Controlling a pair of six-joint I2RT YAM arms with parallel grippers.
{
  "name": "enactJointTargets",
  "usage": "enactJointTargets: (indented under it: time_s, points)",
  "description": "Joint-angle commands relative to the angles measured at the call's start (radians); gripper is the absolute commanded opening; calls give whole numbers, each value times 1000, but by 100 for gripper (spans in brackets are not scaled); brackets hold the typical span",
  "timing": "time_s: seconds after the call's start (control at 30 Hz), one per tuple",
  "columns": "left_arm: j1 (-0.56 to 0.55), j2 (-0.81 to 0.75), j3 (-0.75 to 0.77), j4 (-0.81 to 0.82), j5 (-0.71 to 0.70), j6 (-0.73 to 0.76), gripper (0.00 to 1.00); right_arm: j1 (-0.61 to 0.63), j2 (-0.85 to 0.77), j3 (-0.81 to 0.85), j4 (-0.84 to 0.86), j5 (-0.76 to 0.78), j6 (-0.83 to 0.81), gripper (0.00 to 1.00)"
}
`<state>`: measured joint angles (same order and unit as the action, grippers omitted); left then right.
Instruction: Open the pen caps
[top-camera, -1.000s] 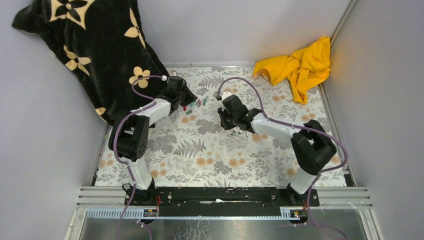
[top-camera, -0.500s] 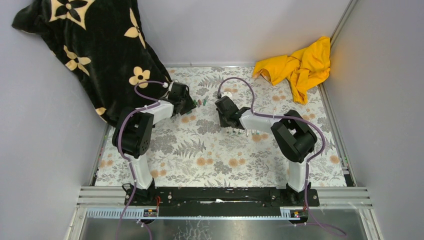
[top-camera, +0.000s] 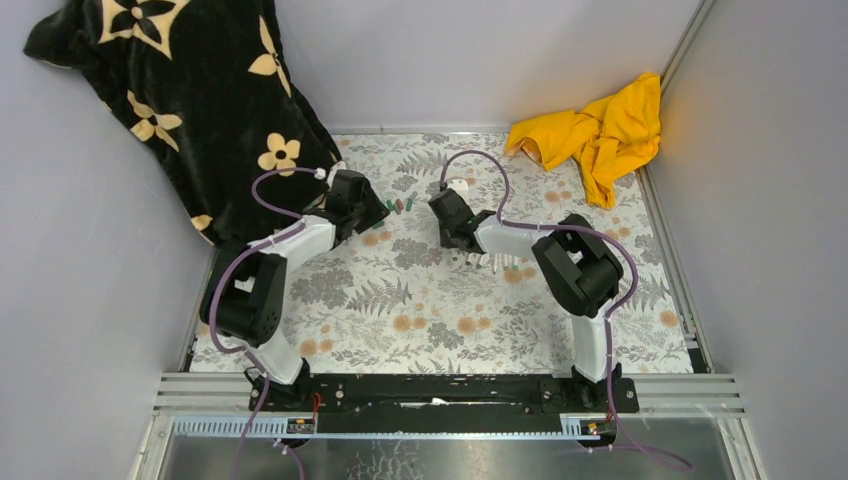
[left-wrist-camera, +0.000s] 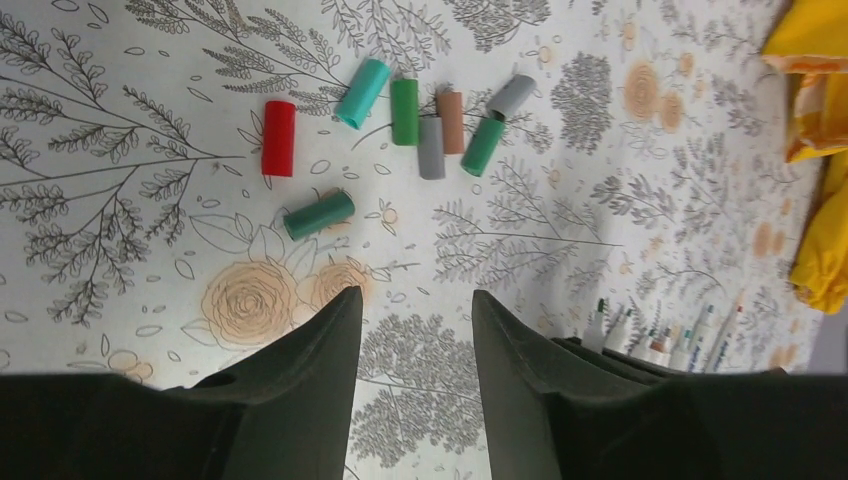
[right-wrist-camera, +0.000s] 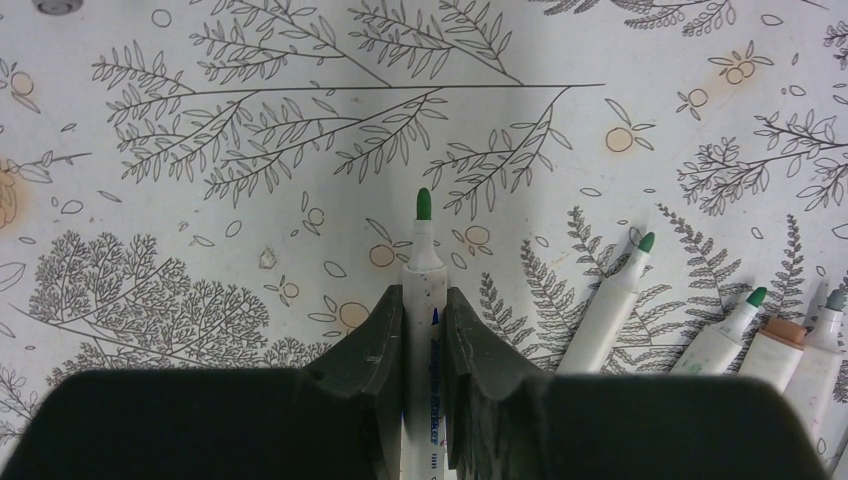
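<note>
1. Well, the left gripper (left-wrist-camera: 415, 320) hangs low over the leaf-print tablecloth (left-wrist-camera: 120, 260). Its two fingers are parted to a middling gap with nothing between them.
2. Just beyond those fingers lie the pen caps (left-wrist-camera: 404, 111), loose on the cloth in a small cluster and all off their pens. A red cap (left-wrist-camera: 278, 138) is at one end with a teal cap (left-wrist-camera: 362, 79) next to it. Green, grey and brown ones lie packed close, some touching.
3. A dark green cap (left-wrist-camera: 319, 215) lies a little apart from the rest. It is the one nearest the left fingers but clear of them.
4. The right gripper (right-wrist-camera: 424, 300) is clamped on a white pen (right-wrist-camera: 424, 245). The barrel is pinched between the pads and its bare green tip points away from the wrist.
5. Beside that pen, several other uncapped pens (right-wrist-camera: 612, 300) lie side by side on the cloth.
6. From above, the caps sit between the two wrists, toward the far side of the table. A black flowered blanket (top-camera: 190, 90) is heaped at the far left and a yellow cloth (top-camera: 600, 125) is crumpled in the far right corner.
</note>
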<state>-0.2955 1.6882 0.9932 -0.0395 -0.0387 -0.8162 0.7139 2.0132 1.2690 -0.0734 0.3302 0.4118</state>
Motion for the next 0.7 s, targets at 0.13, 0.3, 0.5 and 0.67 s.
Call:
enactJointTargets:
  time_s: [0.13, 0.3, 0.5, 0.67]
  points:
    - [-15, -122, -67, 98, 2, -58, 51, -33, 9, -46, -26, 66, 22, 24]
    - [-32, -151, -78, 105, 7, -68, 51, -38, -14, -103, -19, 76, 26, 29]
    - [-42, -164, -99, 110, 0, -73, 51, -40, -32, -151, -7, 82, 37, 33]
    - [-48, -181, -108, 110, -13, -69, 51, -42, -71, -177, 6, 97, 33, 34]
